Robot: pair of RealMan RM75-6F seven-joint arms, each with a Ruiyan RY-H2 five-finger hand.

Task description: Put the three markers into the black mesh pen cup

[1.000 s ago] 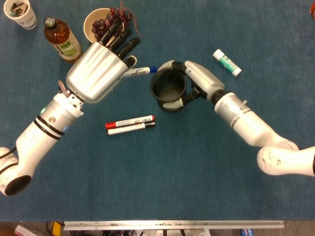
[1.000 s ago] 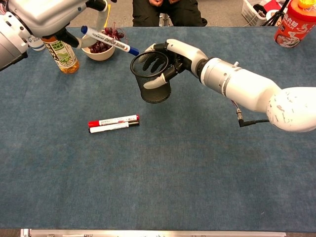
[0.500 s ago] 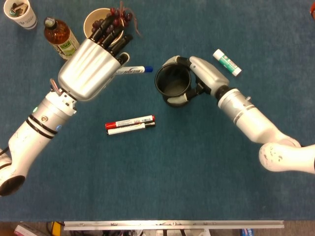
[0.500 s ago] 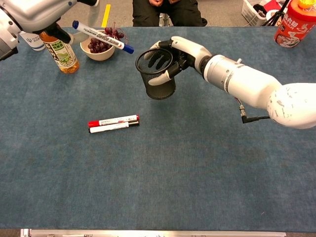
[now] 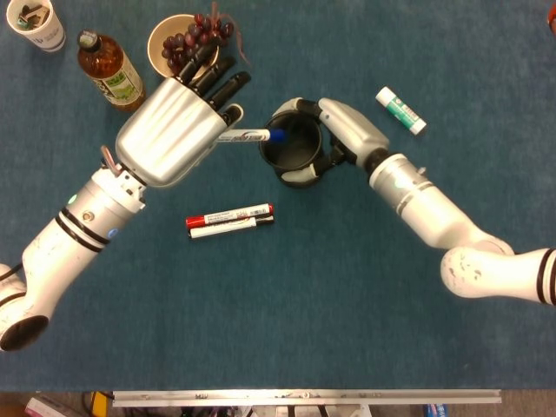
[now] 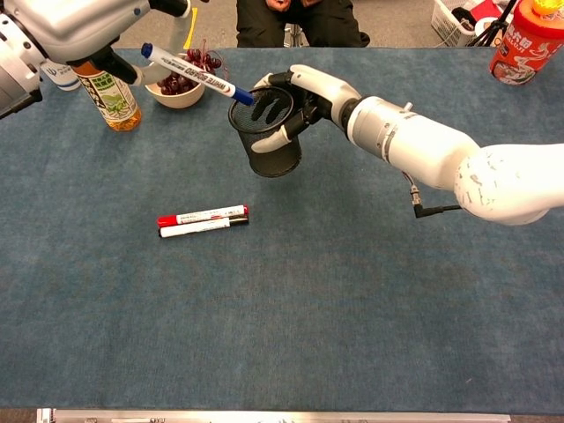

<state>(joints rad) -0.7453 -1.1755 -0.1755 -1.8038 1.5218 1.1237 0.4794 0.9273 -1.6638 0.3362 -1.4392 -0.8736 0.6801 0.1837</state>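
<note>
Blue-capped white whiteboard marker (image 6: 196,74) held in left hand (image 5: 176,127), tilted, blue tip just over rim of black mesh pen cup (image 6: 268,132). Cup gripped from the side by right hand (image 6: 308,95), lifted off the blue cloth table (image 6: 335,300) (tilt slight). Red-capped marker (image 5: 229,215) and black-capped marker (image 5: 231,226) lying side by side, touching, on the table nearer the camera. Beyond: beige bowl of grapes (image 5: 178,39), brown tea bottle (image 5: 109,69).
</note>
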